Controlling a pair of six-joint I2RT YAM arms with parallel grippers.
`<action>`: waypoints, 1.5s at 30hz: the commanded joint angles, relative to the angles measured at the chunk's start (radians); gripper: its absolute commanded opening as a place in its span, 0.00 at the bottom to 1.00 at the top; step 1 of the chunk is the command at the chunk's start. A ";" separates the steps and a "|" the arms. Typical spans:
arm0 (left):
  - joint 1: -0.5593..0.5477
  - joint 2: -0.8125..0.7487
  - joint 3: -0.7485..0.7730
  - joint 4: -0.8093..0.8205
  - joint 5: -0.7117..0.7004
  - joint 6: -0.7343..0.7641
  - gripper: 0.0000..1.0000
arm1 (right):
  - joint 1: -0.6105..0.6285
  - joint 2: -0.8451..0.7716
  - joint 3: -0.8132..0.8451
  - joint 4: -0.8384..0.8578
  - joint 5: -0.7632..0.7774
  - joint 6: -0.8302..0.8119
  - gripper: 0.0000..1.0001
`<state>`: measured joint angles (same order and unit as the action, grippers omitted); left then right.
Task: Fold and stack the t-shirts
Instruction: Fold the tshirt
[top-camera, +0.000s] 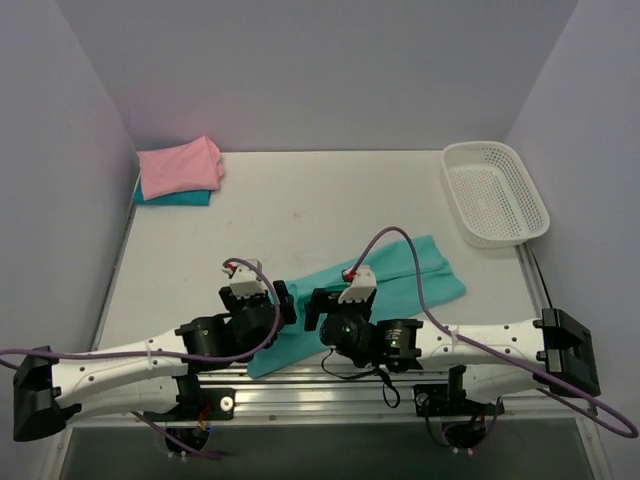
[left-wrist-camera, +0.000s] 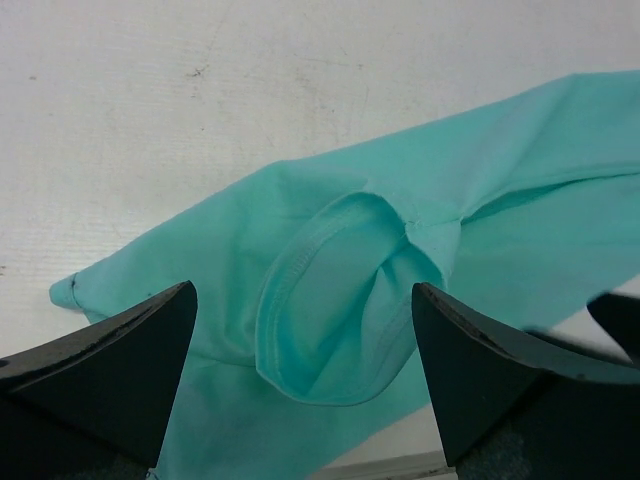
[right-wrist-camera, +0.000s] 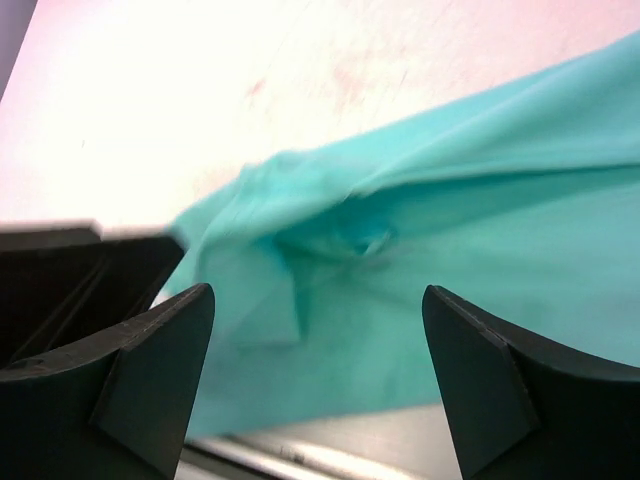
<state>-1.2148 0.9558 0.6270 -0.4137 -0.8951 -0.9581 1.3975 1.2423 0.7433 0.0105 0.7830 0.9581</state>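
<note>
Roughly two-thirds done

Far left, pink shirt lay folded atop blue shirt. Left gripper hung, jaws apart, over green shirt near front edge. Right gripper likewise apart. Green shirt, I judged, not yet folded or stacked.

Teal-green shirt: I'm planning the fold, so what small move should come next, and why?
Probably lower both arms and close on the near end of the teal-green shirt. The left fingers and right fingers are open and poised over that crumpled end, with cloth showing between them but nothing gripped. The shirt lies as an unfolded diagonal strip.
</note>
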 joint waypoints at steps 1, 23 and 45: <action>-0.011 -0.113 -0.041 -0.017 0.031 0.016 0.98 | -0.071 -0.009 -0.021 0.112 0.053 -0.064 0.80; -0.009 -0.172 -0.069 -0.040 0.047 0.030 0.98 | -0.130 0.342 0.182 0.243 -0.048 -0.147 0.79; -0.009 -0.150 -0.136 -0.143 -0.024 -0.244 1.00 | -0.003 0.161 0.021 0.108 0.042 -0.004 0.65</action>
<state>-1.2217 0.7975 0.5247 -0.5732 -0.8993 -1.1049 1.4010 1.4506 0.7784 0.1612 0.7456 0.9165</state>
